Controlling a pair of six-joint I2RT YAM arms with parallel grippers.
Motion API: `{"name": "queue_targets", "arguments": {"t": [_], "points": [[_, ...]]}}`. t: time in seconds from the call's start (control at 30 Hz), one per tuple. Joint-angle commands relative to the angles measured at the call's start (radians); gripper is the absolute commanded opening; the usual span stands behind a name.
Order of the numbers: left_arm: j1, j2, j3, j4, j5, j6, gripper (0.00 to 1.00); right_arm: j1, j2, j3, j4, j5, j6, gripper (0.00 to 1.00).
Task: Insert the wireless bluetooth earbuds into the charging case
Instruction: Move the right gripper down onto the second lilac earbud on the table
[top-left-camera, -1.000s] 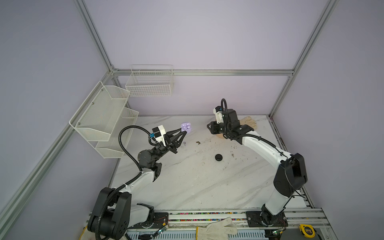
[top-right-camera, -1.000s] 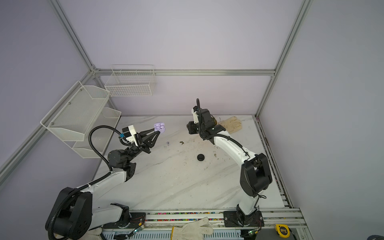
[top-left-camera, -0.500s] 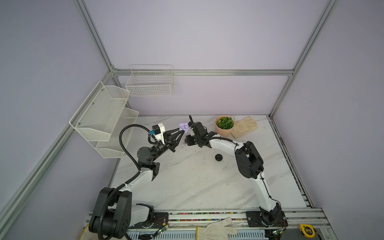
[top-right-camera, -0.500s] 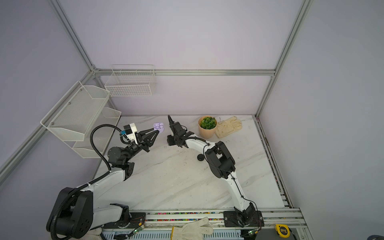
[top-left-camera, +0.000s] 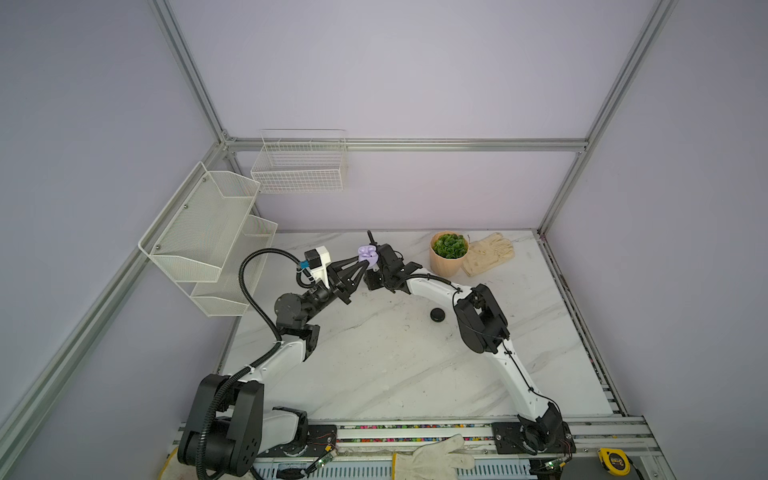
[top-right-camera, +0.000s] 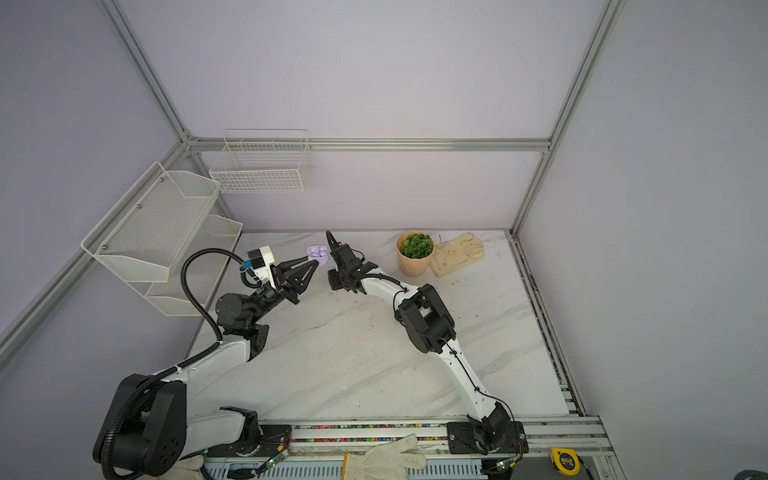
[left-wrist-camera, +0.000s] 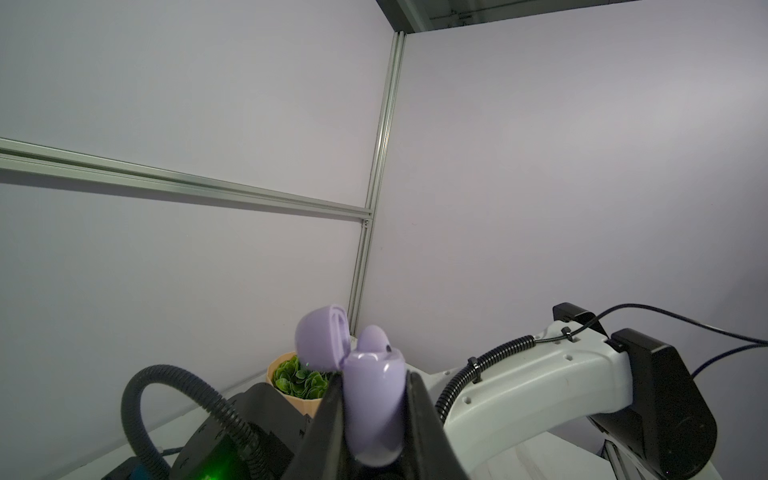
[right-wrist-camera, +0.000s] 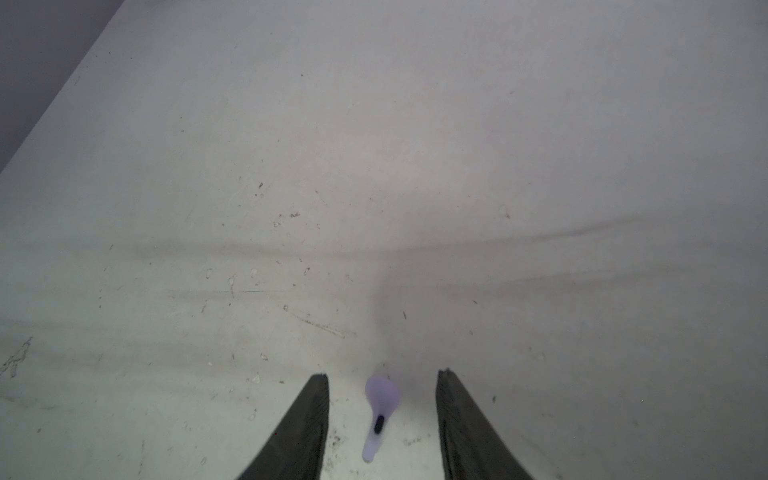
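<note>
A pale lilac charging case with its lid open is held above the table, and my left gripper is shut on it. One lilac earbud sticks up out of the case. In both top views the case hangs at the back of the table. My right gripper stands open just above the marble. A second lilac earbud lies on the table between its fingers, touching neither. A round black case sits mid-table.
A potted plant and a pair of pale gloves are at the back right. White mesh shelves and a wire basket hang at the back left. Another glove and a tape measure lie by the front rail.
My right arm swung from the back right across to the left, ending well below the left gripper, and its jaws opened wider. The left gripper kept the lilac case almost still.
</note>
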Motion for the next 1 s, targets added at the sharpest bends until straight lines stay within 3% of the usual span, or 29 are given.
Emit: {"name": "queue_targets", "arguments": {"t": [0.0,0.47,0.97], "points": [[0.008,0.003,-0.015,0.033,0.006,-0.014,0.00,0.018,0.037,0.055,-0.053,0.024,-0.022,0.46],[0.008,0.015,-0.019,0.061,0.009,-0.037,0.00,0.044,0.089,0.091,-0.121,0.073,-0.033,0.41],[0.011,0.005,-0.018,0.049,0.007,-0.034,0.00,0.047,0.108,0.108,-0.127,0.121,-0.029,0.29]]}}
